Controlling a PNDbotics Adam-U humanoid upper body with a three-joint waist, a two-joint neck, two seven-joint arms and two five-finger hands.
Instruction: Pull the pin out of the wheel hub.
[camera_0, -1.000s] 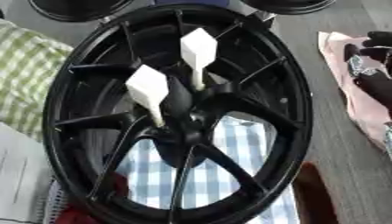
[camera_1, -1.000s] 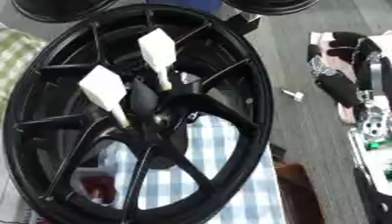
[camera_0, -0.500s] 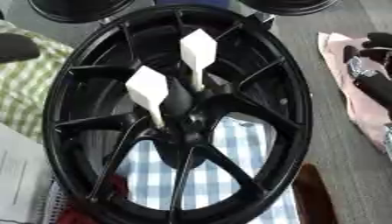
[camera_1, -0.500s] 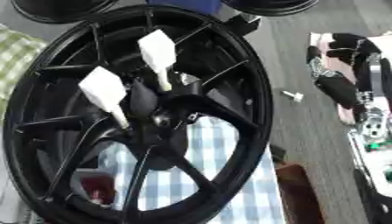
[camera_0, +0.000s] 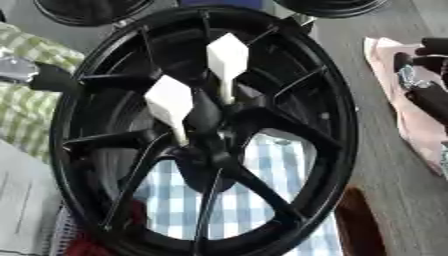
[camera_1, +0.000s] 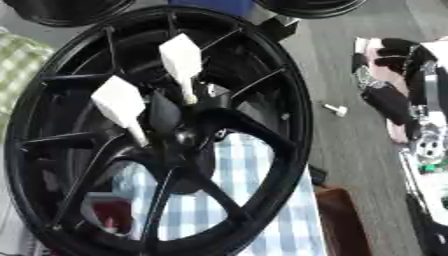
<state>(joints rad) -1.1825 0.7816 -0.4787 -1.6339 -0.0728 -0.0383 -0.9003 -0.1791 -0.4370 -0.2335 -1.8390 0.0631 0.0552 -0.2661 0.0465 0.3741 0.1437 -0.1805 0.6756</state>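
Two white pins (camera_0: 227, 59) in wheel hub (camera_0: 206, 145), left hand (camera_0: 44, 77) at rim

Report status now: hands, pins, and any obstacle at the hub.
Left hand at wheel's left rim, fingers unclear. Right hand idle, far right. Two white pins seated in hub. Nothing blocking.

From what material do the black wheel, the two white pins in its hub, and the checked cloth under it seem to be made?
The wheel looks like painted or coated metal: glossy black with soft highlights on rim and spokes. The two white pins look like matte plastic, uniform white with flat faceted heads; this is uncertain. The checked cloth is apparently woven fabric, blue and white.
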